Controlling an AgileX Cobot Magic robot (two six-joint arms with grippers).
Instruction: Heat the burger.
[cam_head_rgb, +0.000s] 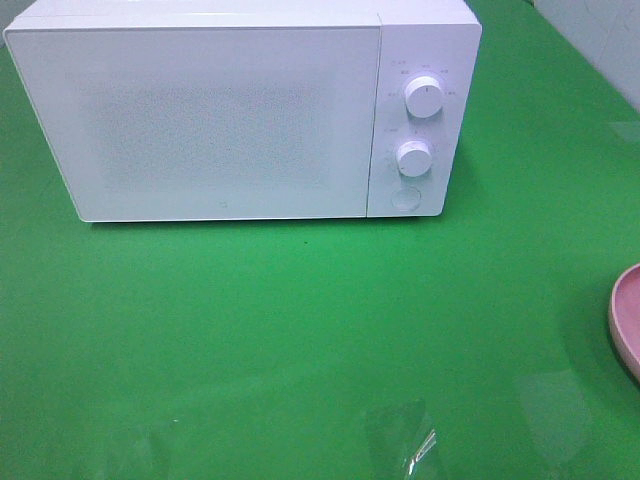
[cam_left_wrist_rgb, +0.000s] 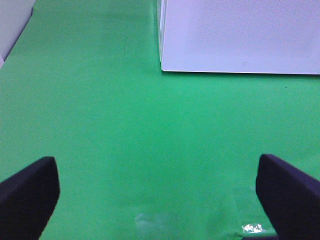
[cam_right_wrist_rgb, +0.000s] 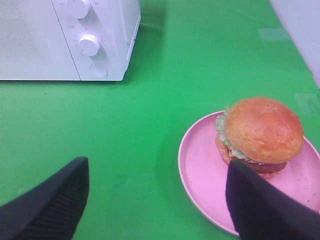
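The burger (cam_right_wrist_rgb: 260, 134), with a golden-brown bun and green lettuce, sits on a pink plate (cam_right_wrist_rgb: 202, 165); in the exterior high view only the plate's rim (cam_head_rgb: 626, 315) shows at the right edge, and the burger is out of frame there. A white microwave (cam_head_rgb: 240, 110) with its door shut stands at the back of the green table. My right gripper (cam_right_wrist_rgb: 155, 200) is open, short of the plate, one finger (cam_right_wrist_rgb: 260, 210) over its near rim. My left gripper (cam_left_wrist_rgb: 157, 192) is open above bare green cloth, well short of the microwave's corner (cam_left_wrist_rgb: 240, 35). Neither arm shows in the exterior high view.
The microwave has two white knobs (cam_head_rgb: 424, 97) and a round button (cam_head_rgb: 405, 197) on its right panel. A strip of clear tape (cam_head_rgb: 422, 447) glints on the cloth near the front edge. A pale wall edge (cam_head_rgb: 600, 40) borders the table at the far right.
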